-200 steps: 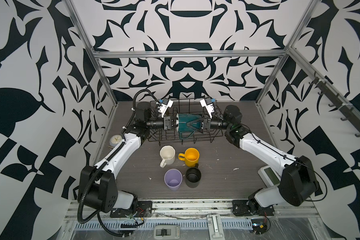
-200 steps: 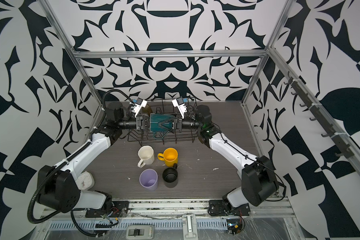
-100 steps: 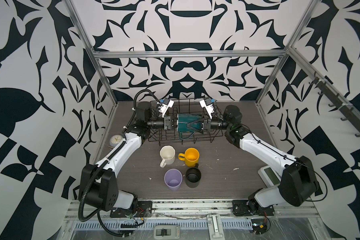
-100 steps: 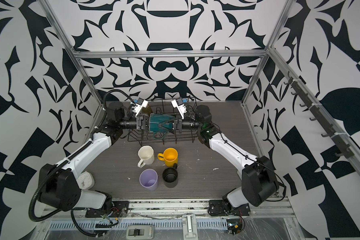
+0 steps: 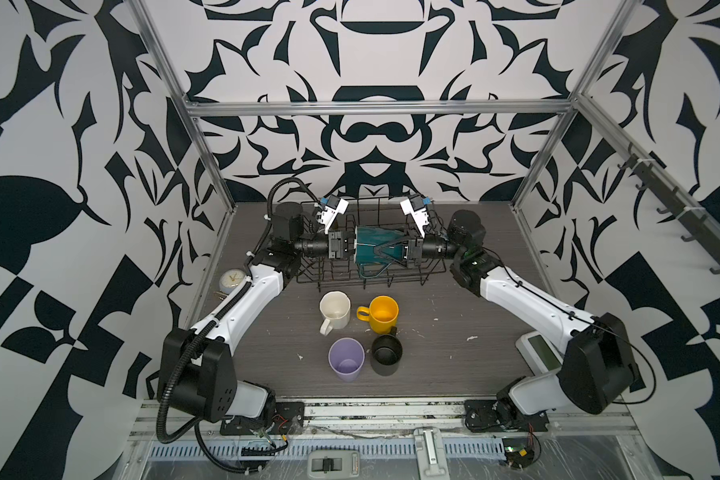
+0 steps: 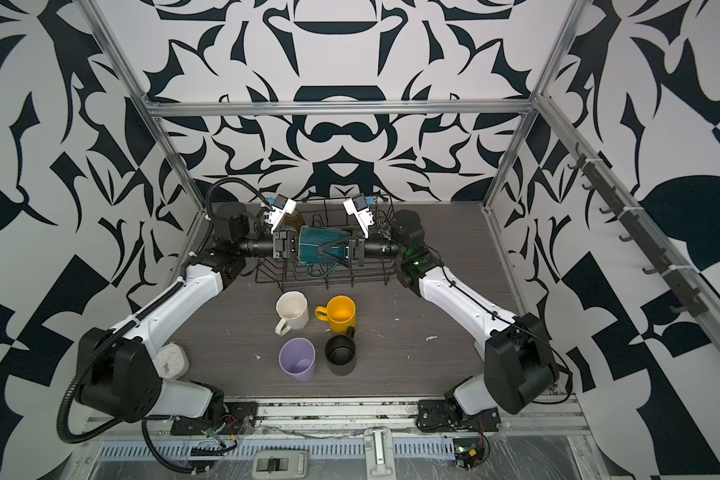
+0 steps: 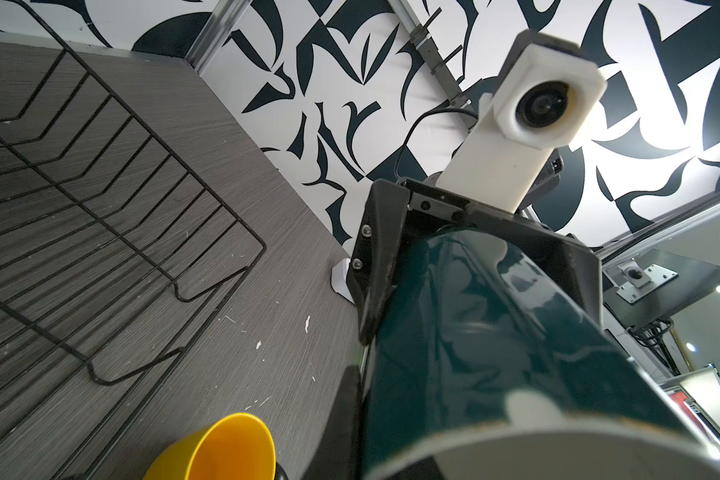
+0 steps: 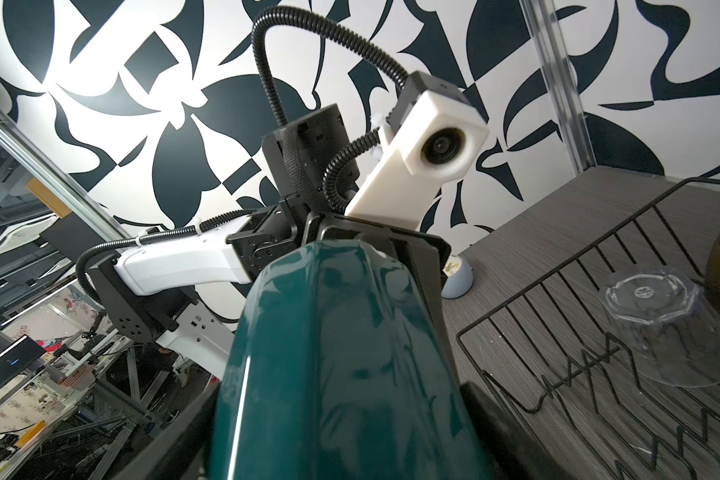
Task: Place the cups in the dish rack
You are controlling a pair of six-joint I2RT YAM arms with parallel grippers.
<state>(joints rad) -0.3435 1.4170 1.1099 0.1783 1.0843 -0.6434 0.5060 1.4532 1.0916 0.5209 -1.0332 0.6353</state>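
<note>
Black-white patterned walls [image 5: 100, 124], aluminium frame [image 5: 375, 109], grey wood-grain tabletop [image 5: 454, 365] (scuffed, white flecks).

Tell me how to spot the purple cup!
Start at the black wire rack at the back. Come forward to the nearest row: the purple cup stands left of the black mug. Unlike its neighbours, it has no handle.

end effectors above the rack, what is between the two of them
The dark-green mug lies on its side between the left end effector and the right end effector, mouth toward the left one. It shows in both top views.
</note>
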